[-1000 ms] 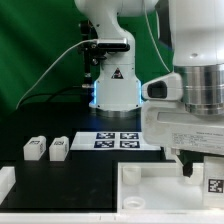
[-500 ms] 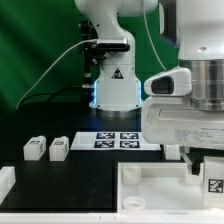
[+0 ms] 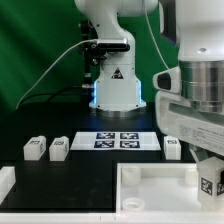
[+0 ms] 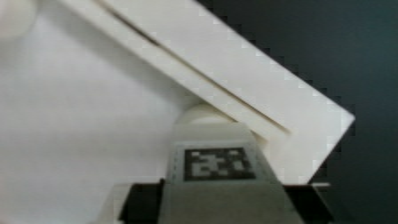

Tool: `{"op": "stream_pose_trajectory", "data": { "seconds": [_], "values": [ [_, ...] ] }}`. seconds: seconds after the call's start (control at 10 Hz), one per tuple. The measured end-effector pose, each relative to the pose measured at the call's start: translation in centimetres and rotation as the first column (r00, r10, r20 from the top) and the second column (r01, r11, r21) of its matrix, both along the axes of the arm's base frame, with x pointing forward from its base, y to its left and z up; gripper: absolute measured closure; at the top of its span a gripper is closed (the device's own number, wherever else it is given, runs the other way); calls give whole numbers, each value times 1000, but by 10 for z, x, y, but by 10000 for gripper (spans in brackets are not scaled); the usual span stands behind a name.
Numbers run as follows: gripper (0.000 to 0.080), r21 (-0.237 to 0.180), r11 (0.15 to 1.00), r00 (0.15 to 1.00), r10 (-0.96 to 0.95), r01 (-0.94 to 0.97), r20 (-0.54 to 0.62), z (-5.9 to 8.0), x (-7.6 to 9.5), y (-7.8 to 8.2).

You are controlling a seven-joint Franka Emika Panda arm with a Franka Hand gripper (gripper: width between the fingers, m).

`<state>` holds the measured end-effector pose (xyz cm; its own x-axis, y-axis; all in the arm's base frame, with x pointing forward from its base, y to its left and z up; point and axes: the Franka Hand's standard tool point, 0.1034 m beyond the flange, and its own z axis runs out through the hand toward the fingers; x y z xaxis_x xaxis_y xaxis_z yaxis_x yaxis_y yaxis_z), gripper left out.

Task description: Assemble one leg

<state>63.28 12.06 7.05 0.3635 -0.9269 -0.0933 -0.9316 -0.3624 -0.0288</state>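
My gripper (image 3: 208, 188) is shut on a leg (image 3: 210, 182), a small white block with a black-and-white tag, held over the right corner of the large white panel (image 3: 150, 180). In the wrist view the leg (image 4: 219, 160) sits between the dark fingers (image 4: 153, 200) of the gripper (image 4: 219, 205), right at the panel's raised rim (image 4: 231, 70). I cannot tell whether the leg touches the panel. Two more legs (image 3: 35, 148) (image 3: 59, 149) stand on the black table at the exterior view's left. A third loose leg (image 3: 172, 148) stands beyond the panel, beside the gripper.
The marker board (image 3: 120, 139) lies flat in front of the robot base (image 3: 115, 90). A white block edge (image 3: 5, 180) shows at the exterior view's left edge. A green curtain hangs behind.
The wrist has turned and the gripper has shut on the leg, uncovering the loose leg beside the marker board. The two legs at the left have not moved.
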Motion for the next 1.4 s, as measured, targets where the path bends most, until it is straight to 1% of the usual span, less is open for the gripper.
{"op": "stream_pose_trajectory", "data": {
  "seconds": [0.1, 0.2, 0.3, 0.4, 0.5, 0.6, 0.8, 0.9, 1.0, 1.1, 1.2, 1.3, 1.4],
  "values": [
    [509, -1, 977, 977, -212, 212, -21, -1, 1, 0],
    [509, 4, 917, 916, -399, 400, -38, -2, 2, 1],
    [509, 17, 860, 859, -509, 510, -55, -2, 3, 1],
    [509, 16, 809, 808, -585, 587, -68, -2, 3, 2],
    [509, 6, 738, 736, -672, 675, -79, -2, 3, 2],
    [509, 6, 719, 717, -693, 695, -79, -2, 3, 3],
    [509, 6, 758, 757, -650, 652, -66, -2, 3, 4],
    [340, 6, 761, 759, -648, 649, -66, -2, 2, 4],
    [340, 9, 784, 783, -619, 620, -60, -2, 2, 5],
    [203, 23, 870, 870, -492, 492, -27, -4, 0, 4],
    [203, 20, 921, 921, -389, 390, -19, -4, -4, 4],
    [160, 21, 967, 967, -254, 254, 2, -5, -6, 5],
    [152, 18, 988, 988, -155, 155, 23, -6, -9, 5]
  ]
}}
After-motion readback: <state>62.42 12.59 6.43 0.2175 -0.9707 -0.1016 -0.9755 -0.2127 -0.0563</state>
